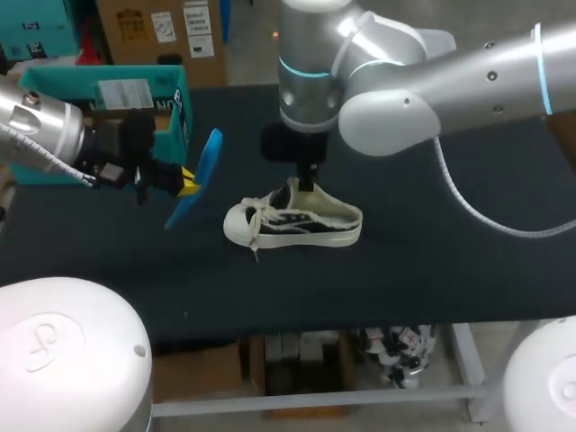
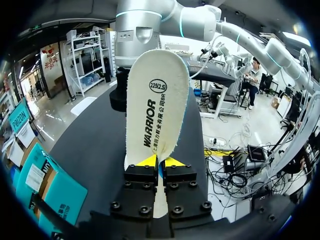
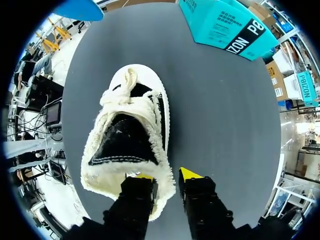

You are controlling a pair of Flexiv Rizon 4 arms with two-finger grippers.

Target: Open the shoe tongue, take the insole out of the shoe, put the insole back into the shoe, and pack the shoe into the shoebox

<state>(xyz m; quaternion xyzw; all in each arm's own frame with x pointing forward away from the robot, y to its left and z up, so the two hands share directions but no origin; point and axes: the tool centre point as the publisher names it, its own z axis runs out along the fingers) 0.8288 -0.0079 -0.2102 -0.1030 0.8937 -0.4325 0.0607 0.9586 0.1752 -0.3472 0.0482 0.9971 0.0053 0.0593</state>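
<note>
Left gripper (image 2: pixel 161 161): yellow tips are pinching closed on the middle of the flat, foot-shaped insole (image 2: pixel 157 100), holding it in the air.
Insole faces: one is showing smooth blue, the other cream woven fabric with a fuzzy edge; it is hanging clear of the shoe, near the box.
Shoe: white-and-black low-top lace-up sneaker (image 1: pixel 292 225) is sitting on its sole mid-table, laces lying loose, fleecy cream lining ringing the wide mouth.
Right gripper (image 3: pixel 167 175): fingers are straddling the heel wall, one inside on the fleece, one outside, closing on it.
Box: teal cardboard shoebox (image 1: pixel 135 94) is sitting at the table's far left.
Surface: matte black table (image 1: pixel 405 261).
</note>
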